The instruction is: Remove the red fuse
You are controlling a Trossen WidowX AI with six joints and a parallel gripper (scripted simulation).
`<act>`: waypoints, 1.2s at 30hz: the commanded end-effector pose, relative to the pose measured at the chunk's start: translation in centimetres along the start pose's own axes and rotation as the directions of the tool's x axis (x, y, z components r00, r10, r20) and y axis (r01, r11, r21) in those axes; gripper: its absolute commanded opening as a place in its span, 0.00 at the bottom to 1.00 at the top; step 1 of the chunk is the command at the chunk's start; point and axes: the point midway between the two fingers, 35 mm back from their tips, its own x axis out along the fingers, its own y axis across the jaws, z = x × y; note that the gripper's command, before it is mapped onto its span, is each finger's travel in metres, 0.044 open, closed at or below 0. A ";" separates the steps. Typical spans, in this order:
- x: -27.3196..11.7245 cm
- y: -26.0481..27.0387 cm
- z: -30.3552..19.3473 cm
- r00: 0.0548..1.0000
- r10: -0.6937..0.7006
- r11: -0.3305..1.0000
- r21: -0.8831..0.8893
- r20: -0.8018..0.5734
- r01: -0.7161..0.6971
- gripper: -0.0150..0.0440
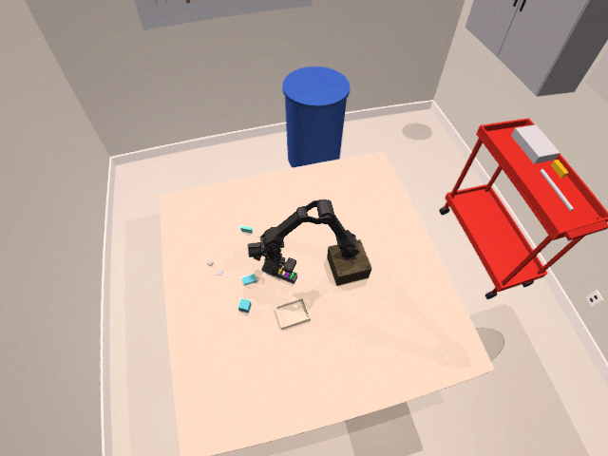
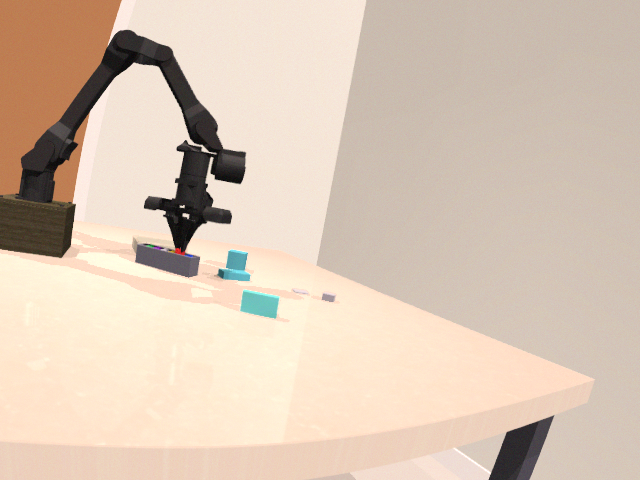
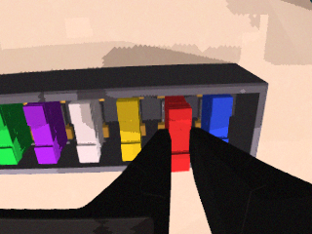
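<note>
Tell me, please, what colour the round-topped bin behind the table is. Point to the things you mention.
Blue [image 1: 316, 118], best seen in the top view.

Your matte-black six-joint arm [image 1: 290, 224] [image 2: 181, 85]
You see angular links, a stubby cylindrical housing [image 1: 255, 250] [image 2: 231, 166] and tapered black fingers [image 2: 173, 231].
</note>
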 end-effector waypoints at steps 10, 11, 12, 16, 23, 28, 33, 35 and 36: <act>-0.7 -0.1 0.1 1.000 -0.001 1.000 -0.001 0.003 0.001 0.25; -0.8 -0.1 0.1 1.000 -0.001 1.000 -0.001 0.003 0.001 0.25; -0.8 -0.1 0.1 1.000 -0.001 1.000 -0.002 0.003 0.001 0.25; -1.0 -0.1 0.1 1.000 0.000 1.000 -0.002 0.004 0.000 0.25; -1.3 -0.1 0.1 1.000 0.000 1.000 -0.002 0.004 0.000 0.25; -1.6 -0.1 0.1 1.000 0.000 1.000 -0.002 0.004 0.000 0.25; -1.8 -0.1 0.1 1.000 0.000 1.000 -0.002 0.005 0.000 0.25; -1.9 -0.1 0.1 1.000 0.001 1.000 -0.002 0.005 -0.001 0.25; -2.0 -0.1 0.1 1.000 0.001 1.000 -0.002 0.005 -0.001 0.25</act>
